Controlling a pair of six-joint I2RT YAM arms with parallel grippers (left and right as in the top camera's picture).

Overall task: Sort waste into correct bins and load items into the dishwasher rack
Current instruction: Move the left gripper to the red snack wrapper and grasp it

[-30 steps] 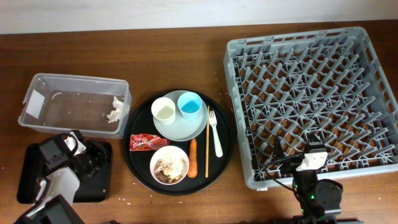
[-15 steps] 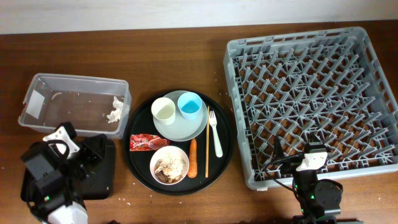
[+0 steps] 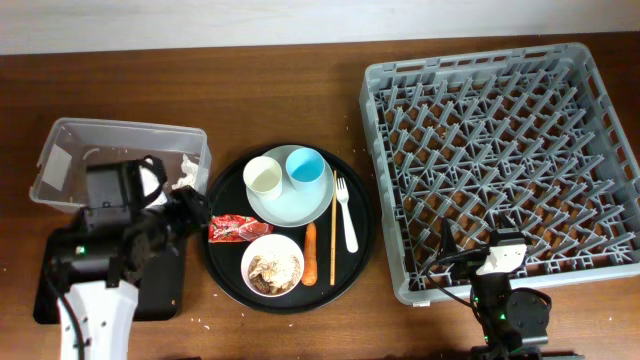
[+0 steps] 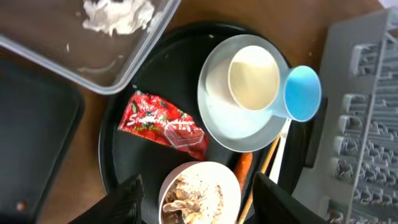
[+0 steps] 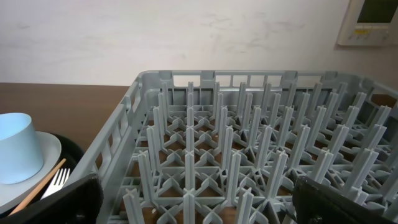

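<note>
– Four waste items: where did each sit?
– Red wrapper (image 3: 238, 229) lay flat on the round black tray (image 3: 222, 270), just up-left of the white bowl (image 3: 272, 265). Bowl held the rice and brown scraps (image 4: 198, 190). Carrot (image 3: 310, 254) lay just beside the bowl, on its right. Tissue (image 3: 186, 172) was inside the clear tub (image 3: 70, 150), at the end nearest the round tray.
– Dishes?
– Cream cup (image 3: 263, 176) and light blue cup (image 3: 304, 167) stood side by side on the pale plate (image 3: 295, 205). Fork (image 3: 347, 215) and chopstick (image 3: 333, 230) lay parallel on the tray, right of the plate. Rack (image 3: 500, 140) sat on the surface (image 3: 300, 90), right of everything.
– Hands?
– Left hand (image 4: 200, 202) hung over the round tray's left side, near the wrapper and bowl, fingers apart, gripping nothing. Its arm crossed the shallow black tray (image 3: 160, 298). Right hand (image 5: 198, 205) was at the rack's near edge, fingers spread wide, nothing between them.
</note>
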